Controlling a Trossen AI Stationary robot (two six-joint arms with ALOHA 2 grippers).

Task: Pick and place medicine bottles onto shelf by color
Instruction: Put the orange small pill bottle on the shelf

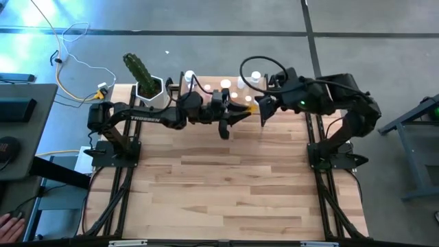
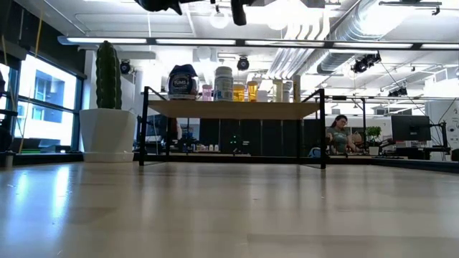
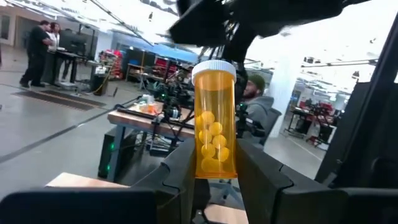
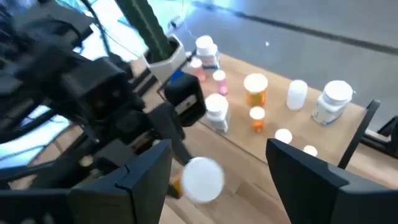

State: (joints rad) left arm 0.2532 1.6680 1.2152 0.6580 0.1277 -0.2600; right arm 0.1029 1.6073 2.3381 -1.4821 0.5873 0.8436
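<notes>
My left gripper (image 1: 239, 114) reaches from the table's left, in front of the shelf (image 1: 206, 84), shut on an orange medicine bottle (image 3: 215, 124) with a white cap and yellow pills inside. My right gripper (image 1: 264, 112) faces it from the right and is open. In the right wrist view its fingers (image 4: 143, 177) stand wide on either side of the bottle's white cap (image 4: 202, 179) without touching it. Several more bottles (image 4: 256, 88), white, orange and pinkish, stand on the shelf's plank top (image 2: 233, 109). My left gripper (image 3: 214, 177) pinches the orange bottle by its bottom end (image 3: 216, 168) between its two fingers, coming level from the table's left. The bottle is lifted clear of the table. It sticks out past the fingertips, its capped end (image 1: 251, 107) pointing at my right gripper.
A white hexagonal pot with a green cactus (image 1: 142, 74) stands at the shelf's left end. Bare wooden tabletop (image 1: 226, 185) spreads in front of the shelf toward the near edge. People and workbenches (image 3: 40, 50) show in the room beyond.
</notes>
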